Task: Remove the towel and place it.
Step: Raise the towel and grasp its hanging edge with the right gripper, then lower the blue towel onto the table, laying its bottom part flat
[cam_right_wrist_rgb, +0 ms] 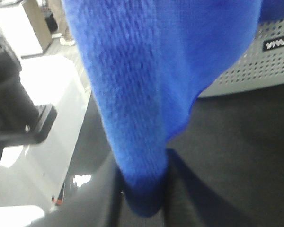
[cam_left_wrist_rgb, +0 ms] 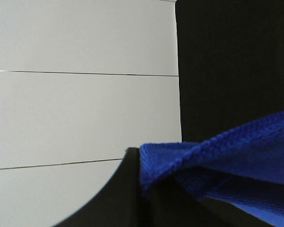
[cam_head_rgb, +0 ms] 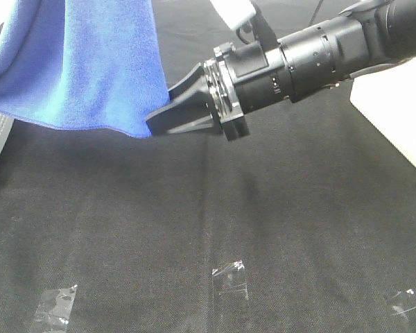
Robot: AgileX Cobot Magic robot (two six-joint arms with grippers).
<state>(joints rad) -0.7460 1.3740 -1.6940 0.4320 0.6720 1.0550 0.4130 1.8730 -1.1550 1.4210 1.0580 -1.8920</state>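
Now one towel (cam_head_rgb: 76, 62) hangs clamped in left end effector (cam_left_wrist_rgb: 146, 189) and right end effector (cam_head_rgb: 161, 107), above three tape scraps (cam_head_rgb: 53, 305) (cam_head_rgb: 230, 276) (cam_head_rgb: 405, 303).

1. A blue towel (cam_left_wrist_rgb: 246, 156) shows a stitched edge, folded over at one corner.
2. That folded corner is pinched between the dark jaws of the left gripper (cam_left_wrist_rgb: 146, 189), which are closed on it.
3. Behind are white panels (cam_left_wrist_rgb: 80, 109) with thin dark seams, bordering black cloth (cam_left_wrist_rgb: 232, 56).

At back left, towel (cam_head_rgb: 83, 62) above the table cloth (cam_head_rgb: 263, 208), right end effector (cam_head_rgb: 162, 109) at its right edge.
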